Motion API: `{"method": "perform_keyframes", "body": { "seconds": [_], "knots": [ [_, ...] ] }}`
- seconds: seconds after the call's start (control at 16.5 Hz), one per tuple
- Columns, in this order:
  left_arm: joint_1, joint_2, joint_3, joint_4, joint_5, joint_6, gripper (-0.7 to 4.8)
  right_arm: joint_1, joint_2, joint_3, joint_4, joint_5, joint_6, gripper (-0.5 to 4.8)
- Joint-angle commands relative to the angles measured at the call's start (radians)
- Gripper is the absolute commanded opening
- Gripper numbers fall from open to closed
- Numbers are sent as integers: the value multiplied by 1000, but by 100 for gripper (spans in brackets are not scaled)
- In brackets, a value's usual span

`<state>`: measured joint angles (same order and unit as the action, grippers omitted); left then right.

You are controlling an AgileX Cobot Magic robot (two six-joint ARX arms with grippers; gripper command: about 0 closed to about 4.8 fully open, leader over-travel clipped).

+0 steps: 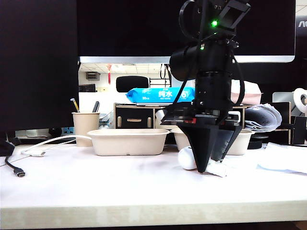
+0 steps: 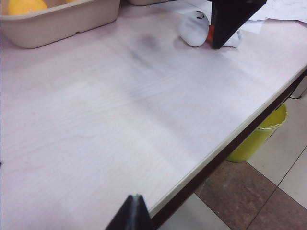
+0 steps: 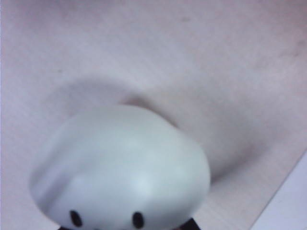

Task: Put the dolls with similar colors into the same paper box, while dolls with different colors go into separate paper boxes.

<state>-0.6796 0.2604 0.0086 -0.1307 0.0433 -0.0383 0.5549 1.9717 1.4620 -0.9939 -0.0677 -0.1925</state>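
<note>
White table (image 1: 96, 182) fills the exterior view, dark monitor (image 1: 144, 28) behind it. Right arm (image 1: 211, 72) comes down on the right side of that view, right gripper (image 1: 207, 165) pointing down with fingertips at the tabletop. Its jaws stand partly closed around the white round-headed doll (image 1: 187, 158), which lies on the table in front of the right-hand tray; left wrist view shows the dark fingers pressed against the doll (image 2: 194, 28), orange neck band just visible at the finger. Right wrist view is filled by the doll's head (image 3: 120, 167), two black eyes facing the camera, table underneath, so the doll is on the table and not lifted. A small white thing (image 1: 218, 169) lies touching the gripper tips on the other side; cannot tell if it is the tiny doll. Left paper box (image 1: 128, 141) sits mid-table, rim up; in the left wrist view it holds a yellow doll (image 2: 26, 5), only partly in frame. Right paper box (image 1: 242, 141) sits behind the gripper, mostly hidden by it; contents cannot be seen. Left gripper (image 2: 132, 215) shows only as a dark fingertip at the table's near edge, well apart from everything; its jaws are shut. Beige pen cup (image 1: 85, 125) left of the boxes, white cable (image 1: 48, 143) beside it. Yellow bin (image 2: 261, 136) on the floor below the table edge.
</note>
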Motion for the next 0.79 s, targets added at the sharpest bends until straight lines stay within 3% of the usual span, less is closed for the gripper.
{"method": "perform_keyframes", "body": {
  "seconds": [0.06,0.48,0.79],
  "knots": [
    [2,-38,1,11,3,4,-5,0,-1,2,8,10,6,197],
    [2,-119,1,12,3,4,-5,-8,-70,3,80,10,10,197],
    [21,-219,1,12,3,4,-5,-77,-158,3,214,40,36,198]
  ]
}}
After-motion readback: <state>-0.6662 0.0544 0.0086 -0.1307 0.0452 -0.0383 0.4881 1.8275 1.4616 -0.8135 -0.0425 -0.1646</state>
